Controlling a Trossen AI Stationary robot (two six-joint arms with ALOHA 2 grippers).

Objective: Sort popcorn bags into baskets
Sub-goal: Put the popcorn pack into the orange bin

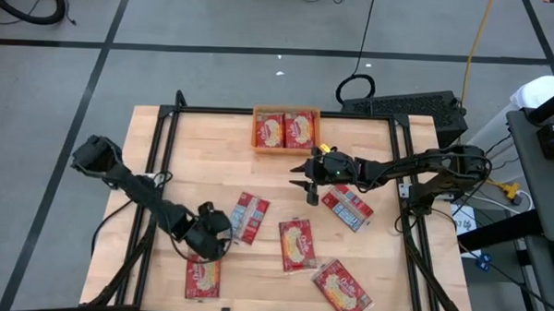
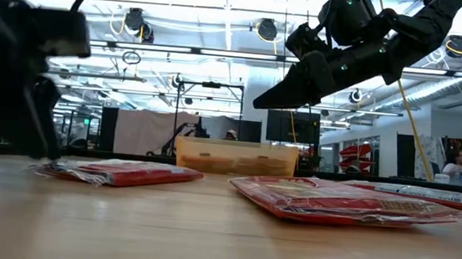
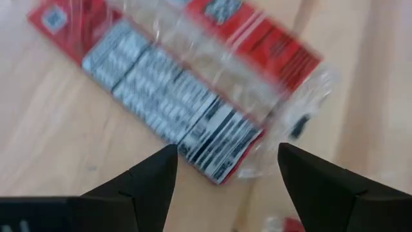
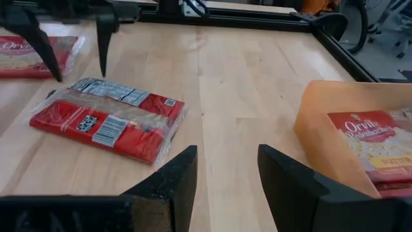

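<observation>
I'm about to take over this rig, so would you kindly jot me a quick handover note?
Left gripper: open, empty, low over the bag lying back side up.
Right gripper: open, empty, raised just in front of the orange basket.
Done: two popcorn bags lie side by side in the basket.
Left: five bags on the table – that one, the front-left bag, the middle bag, the front bag, and the bag under the right arm.

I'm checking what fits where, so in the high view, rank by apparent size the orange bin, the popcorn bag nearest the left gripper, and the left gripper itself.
1. Orange bin, clearly largest.
2. Popcorn bag and left gripper: look about alike; the raised gripper sits nearer the camera, so I won't rank them.
</observation>
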